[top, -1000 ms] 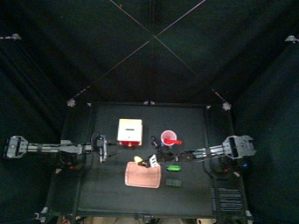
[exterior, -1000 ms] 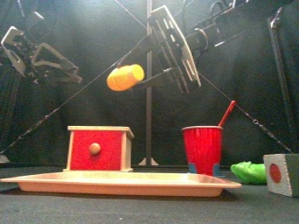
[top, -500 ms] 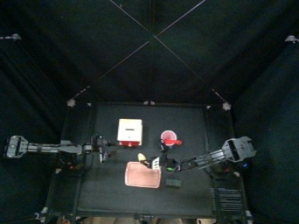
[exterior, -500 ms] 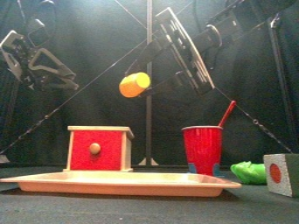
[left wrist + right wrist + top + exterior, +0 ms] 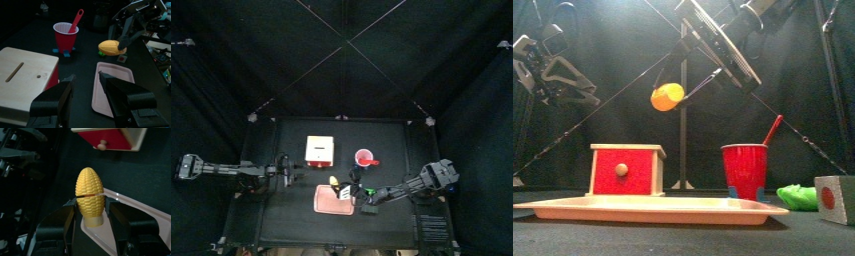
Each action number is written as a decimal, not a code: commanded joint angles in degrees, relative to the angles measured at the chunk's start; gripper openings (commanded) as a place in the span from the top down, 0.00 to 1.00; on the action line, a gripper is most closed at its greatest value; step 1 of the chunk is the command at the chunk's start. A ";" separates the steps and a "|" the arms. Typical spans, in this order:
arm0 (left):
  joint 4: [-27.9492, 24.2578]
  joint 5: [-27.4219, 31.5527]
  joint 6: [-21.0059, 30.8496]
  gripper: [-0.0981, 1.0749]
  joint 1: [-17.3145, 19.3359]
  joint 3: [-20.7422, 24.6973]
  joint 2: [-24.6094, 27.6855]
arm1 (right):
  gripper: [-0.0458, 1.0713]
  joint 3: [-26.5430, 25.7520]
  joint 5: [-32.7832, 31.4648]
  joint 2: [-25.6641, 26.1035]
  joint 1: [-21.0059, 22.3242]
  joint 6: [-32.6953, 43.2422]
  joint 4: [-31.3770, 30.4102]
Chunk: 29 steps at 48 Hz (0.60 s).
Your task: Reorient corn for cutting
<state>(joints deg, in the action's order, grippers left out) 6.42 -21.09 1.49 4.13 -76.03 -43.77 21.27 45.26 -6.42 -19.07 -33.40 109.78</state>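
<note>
Gripping the corn [image 5: 91,195] aloft, right gripper [image 5: 91,213].

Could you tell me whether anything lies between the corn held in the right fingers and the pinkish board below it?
Nothing visible does. The corn is clamped in the right gripper in mid-air, clear above the board. The board's surface looks bare. The red box and red cup stand behind it, off to the side.

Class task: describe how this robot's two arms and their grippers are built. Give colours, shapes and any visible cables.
Both arms are black, slim and jointed, with thicker housings at the joints. The left gripper has two broad, flat black jaws with angular tips. The right gripper has matching black jaws with a matte finish. Dark cables loop along the right arm. No markings are readable.
</note>
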 commanded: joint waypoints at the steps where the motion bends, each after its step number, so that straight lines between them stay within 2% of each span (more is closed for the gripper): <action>1: 0.00 -0.18 0.00 0.22 -0.18 0.62 0.09 | 0.45 -4.31 5.36 0.35 -0.88 -5.54 7.29; 5: 0.00 0.18 0.00 0.22 -0.18 0.62 0.09 | 0.44 -7.21 9.05 -1.14 -1.67 -8.35 11.07; 13: 0.00 1.67 0.09 0.22 -0.18 0.62 0.09 | 0.44 -12.74 15.91 -4.75 -3.69 -8.35 12.22; 19: 0.35 2.55 0.18 0.22 -0.18 0.62 0.09 | 0.44 -16.26 19.69 -8.61 -4.83 -7.21 16.26; 29: 0.97 2.64 0.09 0.22 -0.18 0.62 0.09 | 0.44 -19.34 20.48 -13.27 -5.71 -3.25 20.21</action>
<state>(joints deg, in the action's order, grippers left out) 7.38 -18.19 1.67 4.04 -76.03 -43.77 3.96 65.39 -20.48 -24.61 -37.62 129.46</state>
